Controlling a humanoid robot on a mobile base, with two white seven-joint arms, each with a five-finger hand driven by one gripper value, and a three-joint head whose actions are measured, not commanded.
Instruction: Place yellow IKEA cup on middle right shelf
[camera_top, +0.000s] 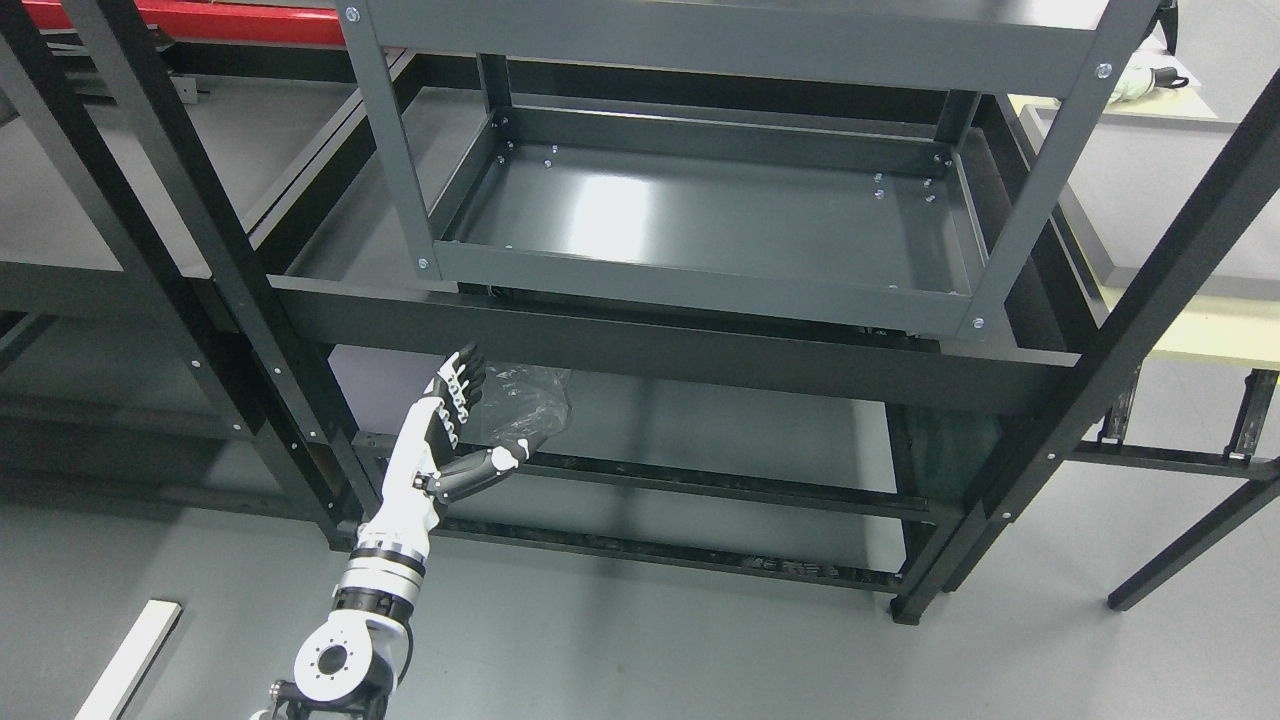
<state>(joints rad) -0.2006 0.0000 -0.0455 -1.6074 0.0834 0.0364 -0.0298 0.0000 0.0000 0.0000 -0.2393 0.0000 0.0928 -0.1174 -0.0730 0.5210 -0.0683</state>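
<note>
No yellow cup shows in the head view. My left hand (480, 412) rises from the lower left in front of the rack, fingers stretched upward and thumb spread to the right, holding a clear, see-through thing. It is level with the black crossbeam (650, 345), just below the grey metal shelf tray (700, 225), which is bare. The clear thing looks like crumpled plastic and is between my fingers and thumb.
Black rack posts (230, 270) stand left of the hand and another slants down the right side (1100, 350). A white strip (130, 660) lies on the grey floor at lower left. A table with a pale edge (1200, 340) stands at right.
</note>
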